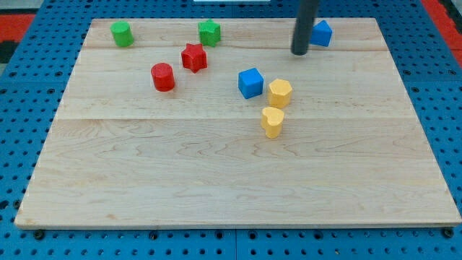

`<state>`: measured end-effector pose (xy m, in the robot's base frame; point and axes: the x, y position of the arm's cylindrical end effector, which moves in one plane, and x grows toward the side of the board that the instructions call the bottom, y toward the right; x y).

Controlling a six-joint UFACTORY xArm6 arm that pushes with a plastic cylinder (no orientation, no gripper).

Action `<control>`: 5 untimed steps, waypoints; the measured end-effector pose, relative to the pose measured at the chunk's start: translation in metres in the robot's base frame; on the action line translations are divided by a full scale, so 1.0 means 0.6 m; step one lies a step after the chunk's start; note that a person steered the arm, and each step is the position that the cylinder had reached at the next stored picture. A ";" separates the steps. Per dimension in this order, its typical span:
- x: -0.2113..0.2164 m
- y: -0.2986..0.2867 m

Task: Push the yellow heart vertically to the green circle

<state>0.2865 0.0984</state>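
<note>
My tip (299,53) rests near the board's (216,180) top edge, just left of a blue block (322,33) it partly hides; the rod is cut off by the view's top, and there is no claw on it. The yellow heart (272,121) sits mid-board, below a yellow hexagon (280,92). The green circle (121,33) is at the top left, well apart.

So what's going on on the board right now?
My tip sits near the view's top, just left of a blue block and touching nothing. The yellow heart lies mid-board, directly below a yellow hexagon and well right of the green circle in the top-left corner. The push hasn't started.
</note>
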 end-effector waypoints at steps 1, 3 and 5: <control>0.024 -0.086; 0.036 -0.044; 0.204 -0.032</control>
<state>0.4088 0.0790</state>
